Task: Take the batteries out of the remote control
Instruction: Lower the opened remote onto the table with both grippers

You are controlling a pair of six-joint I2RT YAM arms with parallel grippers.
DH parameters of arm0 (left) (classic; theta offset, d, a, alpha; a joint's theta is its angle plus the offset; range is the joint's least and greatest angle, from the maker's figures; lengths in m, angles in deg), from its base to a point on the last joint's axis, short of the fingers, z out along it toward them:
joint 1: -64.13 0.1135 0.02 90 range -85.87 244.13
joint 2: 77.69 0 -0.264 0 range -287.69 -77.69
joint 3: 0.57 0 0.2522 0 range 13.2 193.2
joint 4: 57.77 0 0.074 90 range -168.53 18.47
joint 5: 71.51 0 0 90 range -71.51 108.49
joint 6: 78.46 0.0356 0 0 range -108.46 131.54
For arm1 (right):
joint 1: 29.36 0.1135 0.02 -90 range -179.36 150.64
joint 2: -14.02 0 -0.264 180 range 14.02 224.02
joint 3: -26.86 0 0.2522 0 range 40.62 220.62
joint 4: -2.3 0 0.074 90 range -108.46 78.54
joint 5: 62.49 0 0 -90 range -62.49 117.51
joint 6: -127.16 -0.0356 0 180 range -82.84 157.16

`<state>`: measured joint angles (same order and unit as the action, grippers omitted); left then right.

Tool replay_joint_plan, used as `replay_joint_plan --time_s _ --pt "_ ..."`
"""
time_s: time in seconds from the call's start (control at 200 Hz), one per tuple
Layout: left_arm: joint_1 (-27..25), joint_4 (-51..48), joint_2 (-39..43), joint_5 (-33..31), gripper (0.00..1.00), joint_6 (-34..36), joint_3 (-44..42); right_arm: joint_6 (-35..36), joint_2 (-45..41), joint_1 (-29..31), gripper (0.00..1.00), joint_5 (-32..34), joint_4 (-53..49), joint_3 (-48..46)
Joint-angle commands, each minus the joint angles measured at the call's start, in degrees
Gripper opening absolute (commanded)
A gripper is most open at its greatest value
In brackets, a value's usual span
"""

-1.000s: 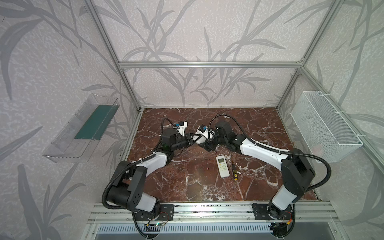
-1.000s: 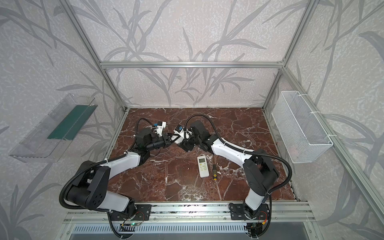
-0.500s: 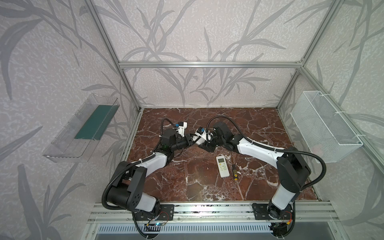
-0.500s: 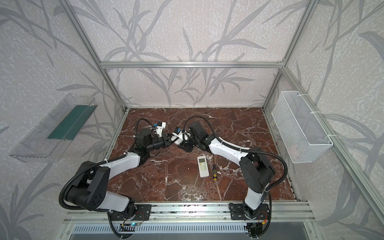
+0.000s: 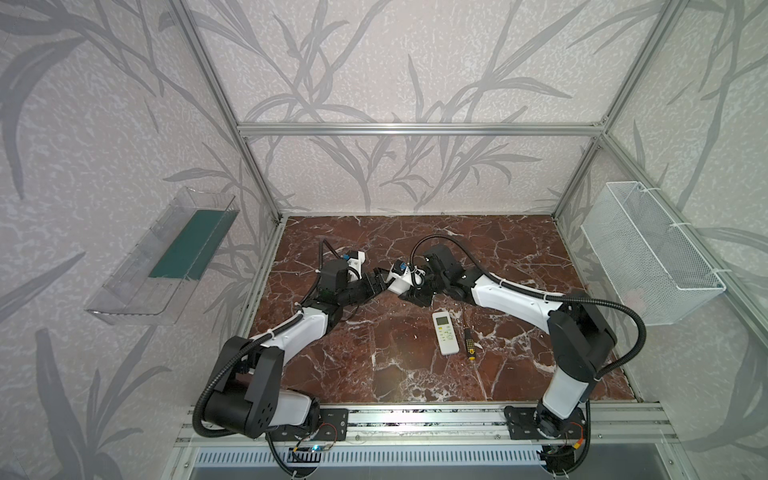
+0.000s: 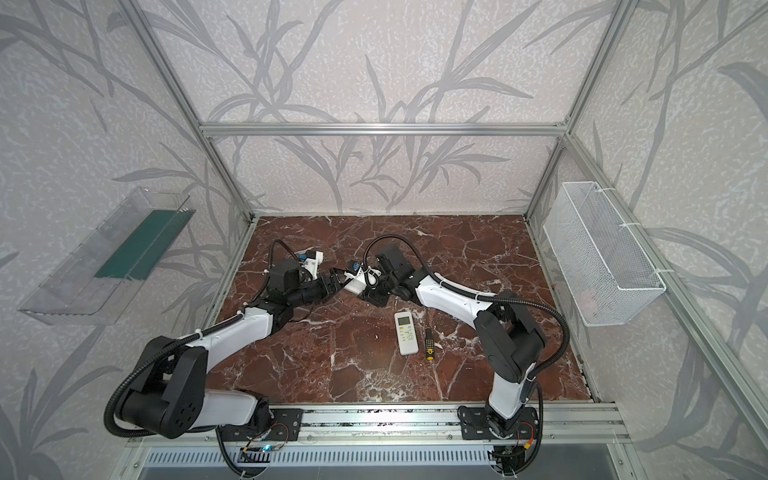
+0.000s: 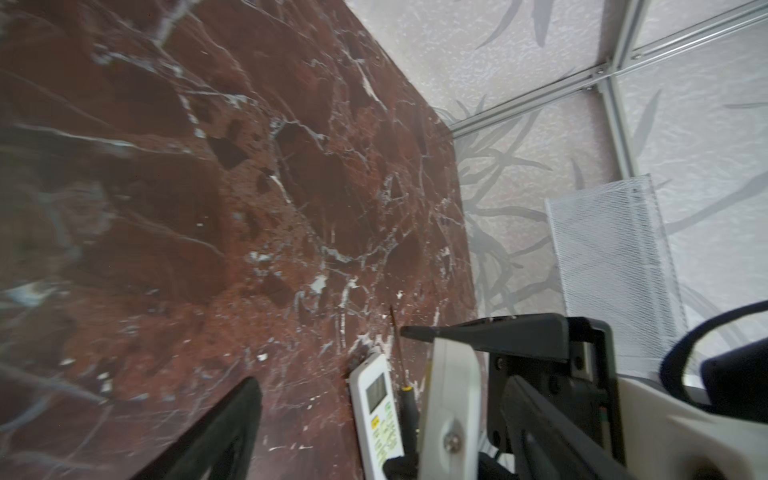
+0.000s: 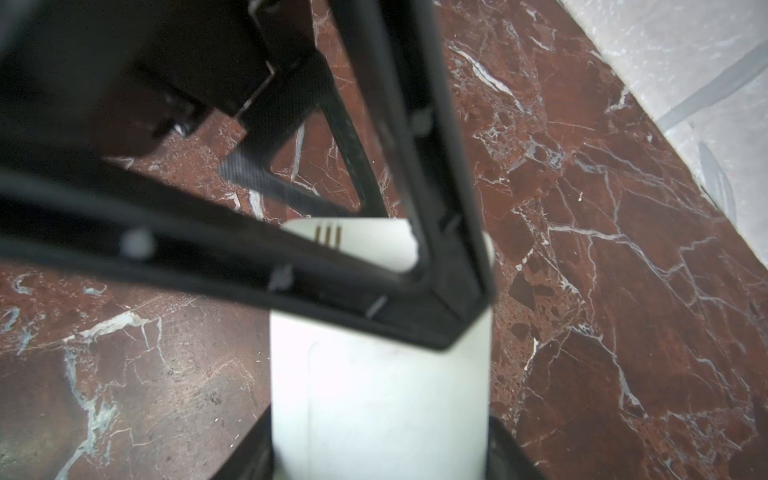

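right wrist view shows the remote control (image 8: 374, 374) clamped in the right end effector (image 8: 380, 415), a black finger (image 8: 249, 453) pressed against each long side of the white body. the remote's back faces this camera, with the outline of a cover panel on it. the batteries are hidden, and whether they sit inside cannot be told. its far end sticks out over the red marble counter (image 8: 602, 249), and the triangular black fingers (image 8: 432, 166) of the left end effector (image 5: 380, 281) cross in front of it. those fingers stand well apart, with counter showing between them; whether one touches the remote control cannot be told. in both top views the two end effectors meet near the middle of the counter, toward the back. a second remote (image 5: 445, 338) lies face up on the counter, nearer the front and toward the right arm, with a screwdriver (image 5: 469, 344) just beside it, roughly parallel. on the side walls hang a clear tray (image 5: 166, 257) and a white wire basket (image 5: 648, 257).
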<state>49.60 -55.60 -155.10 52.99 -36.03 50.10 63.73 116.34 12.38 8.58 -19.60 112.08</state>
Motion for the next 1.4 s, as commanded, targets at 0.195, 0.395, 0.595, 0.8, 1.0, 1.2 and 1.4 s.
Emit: replay_joint_plan --time_s 0.195,0.395,0.595,0.8,1.0,1.2,1.4 --pt "3.0 -24.5 8.8 -17.7 1.0 10.3 5.8 8.5 4.1 1.7 0.41 -2.5 -5.9 1.8" --pt "4.1 -25.9 10.4 -19.1 0.99 10.8 5.7 12.5 8.0 4.2 0.43 -2.5 -10.1 4.1" --pt "4.5 -25.3 11.5 -18.2 0.99 10.7 4.6 13.0 10.7 5.5 0.49 -3.0 -11.5 5.2" --pt "4.8 -25.1 12.4 -18.4 0.99 10.8 3.9 13.8 13.1 6.7 0.54 -1.8 -12.8 6.2" --pt "5.1 -24.6 12.3 -18.6 0.99 11.2 3.5 14.7 14.9 7.4 0.59 -0.7 -14.5 7.4" --pt "5.5 -24.0 12.5 -18.5 0.99 11.1 3.0 15.0 16.8 8.3 0.64 1.2 -16.4 8.3" --pt "5.6 -23.7 12.7 -18.3 0.99 11.2 2.9 14.5 17.3 8.8 0.68 2.1 -17.1 8.6"
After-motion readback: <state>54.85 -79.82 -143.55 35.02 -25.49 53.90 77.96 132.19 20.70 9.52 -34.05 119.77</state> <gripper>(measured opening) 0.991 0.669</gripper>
